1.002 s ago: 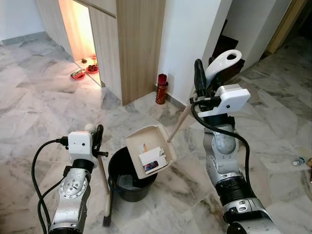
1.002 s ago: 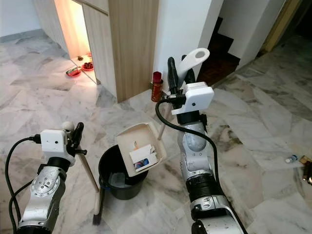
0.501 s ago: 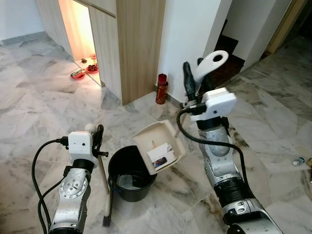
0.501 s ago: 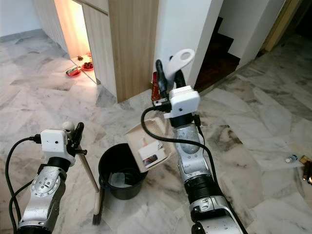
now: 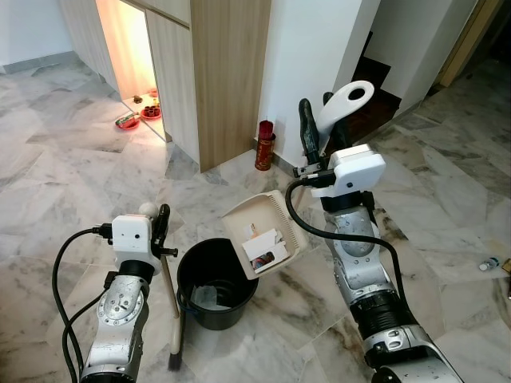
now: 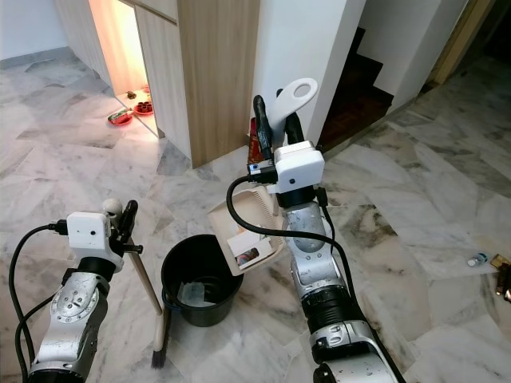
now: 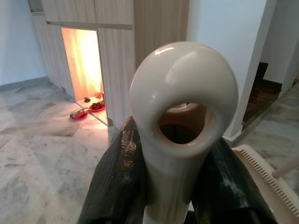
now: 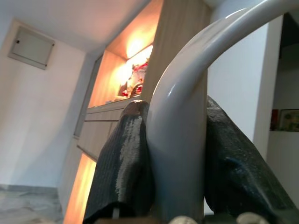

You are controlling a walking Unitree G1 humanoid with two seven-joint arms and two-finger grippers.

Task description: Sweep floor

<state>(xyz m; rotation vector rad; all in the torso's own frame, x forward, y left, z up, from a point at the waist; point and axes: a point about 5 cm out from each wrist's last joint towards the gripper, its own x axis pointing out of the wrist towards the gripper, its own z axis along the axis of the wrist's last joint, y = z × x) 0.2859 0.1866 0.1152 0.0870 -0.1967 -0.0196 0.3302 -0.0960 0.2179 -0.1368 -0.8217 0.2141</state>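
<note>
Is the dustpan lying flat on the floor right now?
No, the dustpan is tilted over the black bucket, held up by the right tool.

Silver arms, white wrist boxes (black cables looping), black fingers [image 8: 122, 168]

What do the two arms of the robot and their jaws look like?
Both arms are silver metal with dark joint rings. Each wrist carries a white boxy camera housing, fed by a looping black cable. The left gripper and right gripper each have two long black, finely ribbed fingers.
</note>
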